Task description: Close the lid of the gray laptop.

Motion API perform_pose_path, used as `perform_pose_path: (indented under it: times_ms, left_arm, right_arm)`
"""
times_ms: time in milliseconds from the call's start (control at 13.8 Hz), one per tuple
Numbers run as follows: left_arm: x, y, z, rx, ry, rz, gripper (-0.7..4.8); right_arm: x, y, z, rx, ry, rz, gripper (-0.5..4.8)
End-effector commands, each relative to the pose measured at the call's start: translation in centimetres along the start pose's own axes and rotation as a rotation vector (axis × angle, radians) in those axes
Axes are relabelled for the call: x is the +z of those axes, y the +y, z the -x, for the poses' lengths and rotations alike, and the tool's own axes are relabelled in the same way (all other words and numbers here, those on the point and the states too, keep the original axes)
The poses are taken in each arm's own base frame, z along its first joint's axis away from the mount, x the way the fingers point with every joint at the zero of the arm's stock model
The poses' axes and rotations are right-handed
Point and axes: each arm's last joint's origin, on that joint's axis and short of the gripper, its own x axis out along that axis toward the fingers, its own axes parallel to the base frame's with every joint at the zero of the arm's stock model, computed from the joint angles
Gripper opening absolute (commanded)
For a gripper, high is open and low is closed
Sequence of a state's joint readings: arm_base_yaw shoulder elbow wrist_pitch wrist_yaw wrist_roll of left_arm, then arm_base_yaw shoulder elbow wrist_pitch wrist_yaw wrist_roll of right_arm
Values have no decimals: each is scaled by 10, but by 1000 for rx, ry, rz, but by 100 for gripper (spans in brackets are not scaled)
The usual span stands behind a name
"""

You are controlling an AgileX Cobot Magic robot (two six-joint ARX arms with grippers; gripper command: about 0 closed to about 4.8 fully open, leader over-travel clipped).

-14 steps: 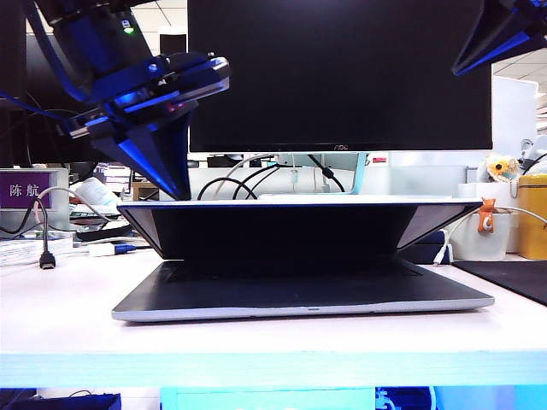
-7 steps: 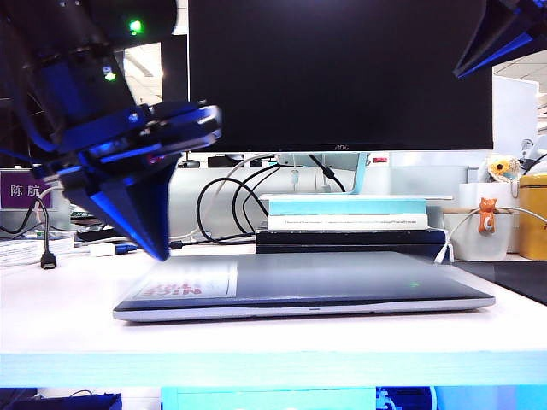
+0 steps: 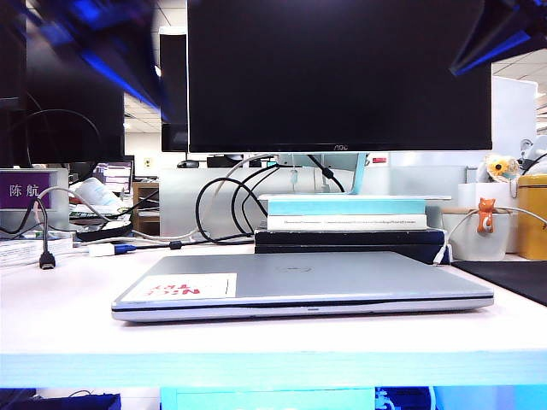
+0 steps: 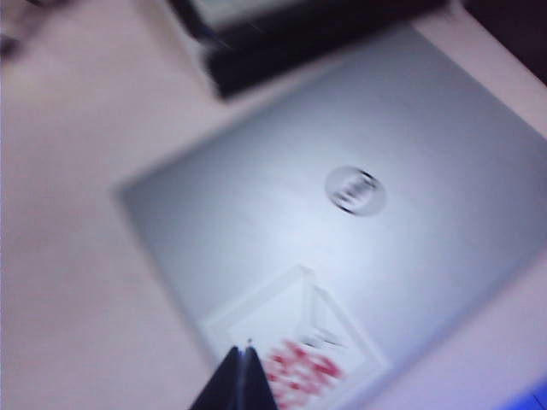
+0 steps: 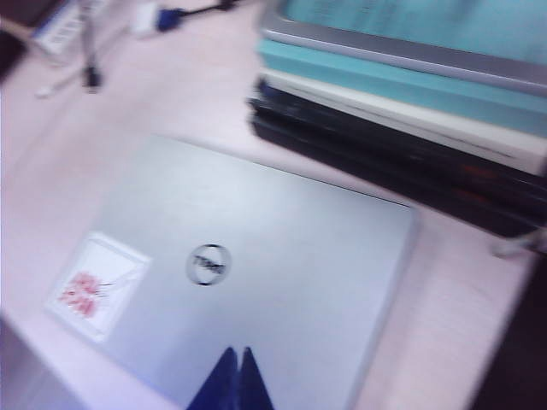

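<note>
1. The lid (image 3: pixel 333 275) now lies flat on the base of the gray laptop (image 3: pixel 303 301). A second ago it stood partly open with your left hand pressing on its raised front edge. Half a second ago it was already down, with that hand just above the sticker corner.
2. I judge the closing done: no gap shows along the front edge, and both wrist views show only the silver outer panel with its round logo.
3. The laptop sits on the white counter (image 3: pixel 60 316), near its front edge, just in front of a stack of books (image 3: pixel 346 224) and below the big black monitor (image 3: pixel 340 73).
4. The white sticker with red letters (image 3: pixel 181 287) faces up at the lid's front left corner.
5. Your left hand (image 4: pixel 242 380) has lifted well clear and is blurred at the upper left of the exterior view. Its fingertips are pressed together, holding nothing.
6. Your right hand (image 5: pixel 233 378) hangs high above the laptop, at the upper right of the exterior view, fingertips also together and empty.
7. Containers: a white tub (image 3: pixel 479 242) and a yellow tin (image 3: pixel 532 218) stand at the far right; their contents cannot be made out.
</note>
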State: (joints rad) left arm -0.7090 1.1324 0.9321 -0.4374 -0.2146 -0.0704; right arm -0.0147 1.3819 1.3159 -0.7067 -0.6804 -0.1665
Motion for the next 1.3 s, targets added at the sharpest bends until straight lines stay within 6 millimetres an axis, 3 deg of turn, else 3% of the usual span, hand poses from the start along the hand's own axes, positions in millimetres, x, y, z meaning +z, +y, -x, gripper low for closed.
perform_pose_path:
  times_ms: [72, 362, 651, 869, 1086, 1158, 1230, 1303]
  left_arm:
    - [-5, 29, 24, 69, -78, 41, -5]
    - [-35, 77, 62, 211, -232, 178, -5]
    - [-48, 79, 86, 272, -327, 173, -5]
    - [-58, 77, 95, 320, -363, 182, -5]
    - [-81, 73, 100, 355, -416, 183, -5]
    - [-93, 70, 102, 358, -446, 192, -5]
    - [-122, 68, 92, 396, -613, 266, -5]
    - [-127, 68, 87, 416, -625, 272, -5]
  right_arm:
    - [1, 4, 2, 64, -10, 4, -2]
    - [-8, 11, 8, 62, -32, 23, -2]
    - [-25, 24, 22, 43, -76, 58, -2]
    - [-41, 35, 32, 36, -118, 94, -2]
    - [-63, 49, 46, -19, -210, 157, -2]
    - [-78, 58, 54, -30, -275, 182, -2]
    - [-151, 79, 76, -285, -696, 156, -2]
    - [-161, 78, 75, -329, -727, 154, -2]
